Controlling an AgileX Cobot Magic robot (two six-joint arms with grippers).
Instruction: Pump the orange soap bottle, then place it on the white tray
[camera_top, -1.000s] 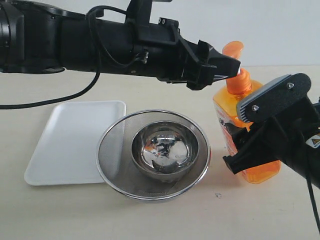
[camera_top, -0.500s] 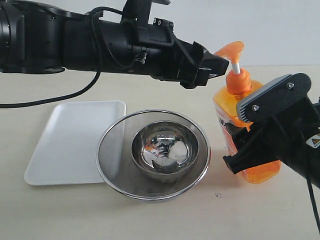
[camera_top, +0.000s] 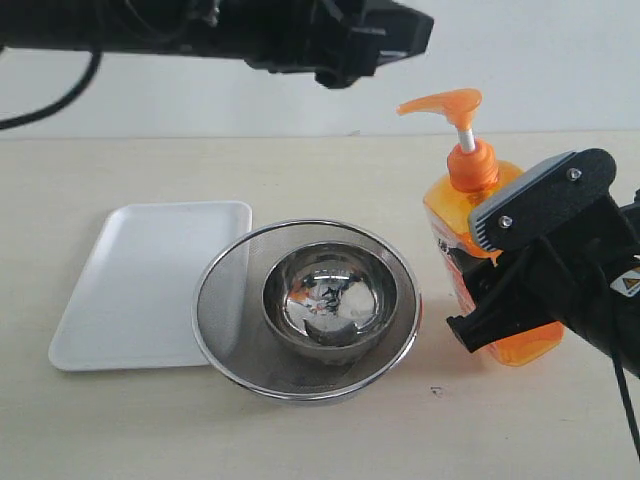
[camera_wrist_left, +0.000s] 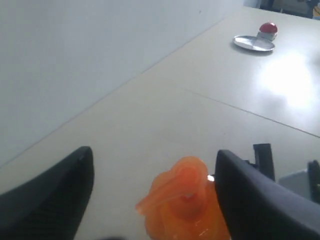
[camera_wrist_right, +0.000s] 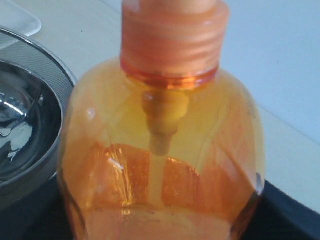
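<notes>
Steel sieve and bowl on a pale worktop (camera_top: 300, 435)

A round steel mesh sieve (camera_top: 225, 300) sits at the centre of the exterior frame, with a shiny steel bowl (camera_top: 330, 300) upright inside it. A tiny dark speck (camera_top: 435, 391) lies to the sieve's lower right. A plain white wall (camera_top: 560, 60) fills the top. In the upper right of the left wrist view, a flat silvery dish (camera_wrist_left: 250, 44) lies far off, with a small red object (camera_wrist_left: 268, 28) at its edge.
</notes>
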